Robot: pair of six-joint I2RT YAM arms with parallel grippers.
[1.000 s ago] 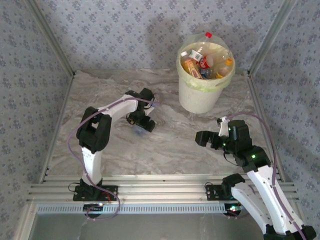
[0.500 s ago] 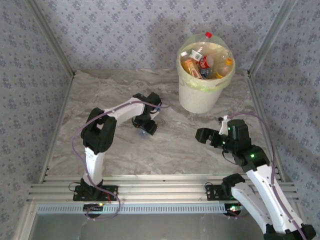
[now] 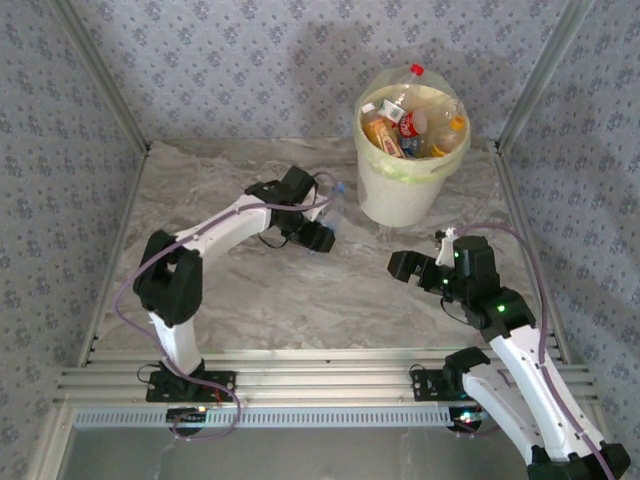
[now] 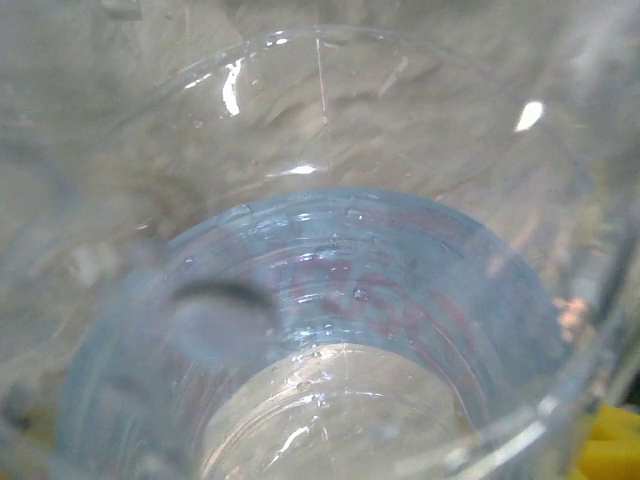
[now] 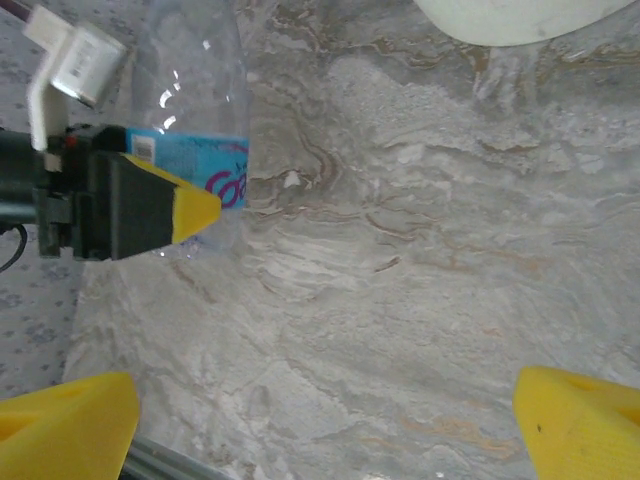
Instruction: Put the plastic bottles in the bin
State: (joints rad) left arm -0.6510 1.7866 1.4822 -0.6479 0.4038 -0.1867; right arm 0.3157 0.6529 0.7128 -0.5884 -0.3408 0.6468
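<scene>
blue-label bottle point(image 3: 334, 203) gripped, just short of the bin point(image 3: 400, 195)
lower right, right fingers point(image 3: 398, 268) gape empty; centre, left fingers point(image 5: 185, 212) clamp the bottle's label; best to raise it clear above the rim at upper right before letting go.

— Where's the left arm point(image 3: 215, 230)?
— Stretched forward and to the right, elbow bent. The left gripper point(image 3: 322, 220) is clamped on a bottle point(image 3: 335, 200).
— And the right arm point(image 3: 520, 350)?
— Folded near its base. The right gripper point(image 5: 320, 425) points left, jaws wide apart.
</scene>
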